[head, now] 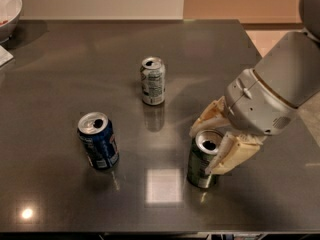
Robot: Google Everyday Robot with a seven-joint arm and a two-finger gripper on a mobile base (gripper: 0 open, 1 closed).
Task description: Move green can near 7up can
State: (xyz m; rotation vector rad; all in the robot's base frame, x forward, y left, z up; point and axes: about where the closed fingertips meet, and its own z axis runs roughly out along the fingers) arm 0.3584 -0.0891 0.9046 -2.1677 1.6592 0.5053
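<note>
The green can (pixel 202 160) is standing upright near the front edge of the table (pixel 75 59), right of centre. The gripper (pixel 204 149) is straddling it, fingers spread to either side. The 7up can (pixel 152 81) is standing mid-table, and a blue can (pixel 98 141) is sitting toward the front left corner.

We lose green can (pixel 197 166) right side behind end effector (pixel 202 152) beside it; bowl (pixel 7 9), arm (pixel 290 79) cropped at edges.

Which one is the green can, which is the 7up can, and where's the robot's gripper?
green can (pixel 198 170): camera view, lower part of its dark side.
7up can (pixel 153 85): camera view, middle of its pale side.
gripper (pixel 202 151): camera view, its middle, right at the green can's top.
</note>
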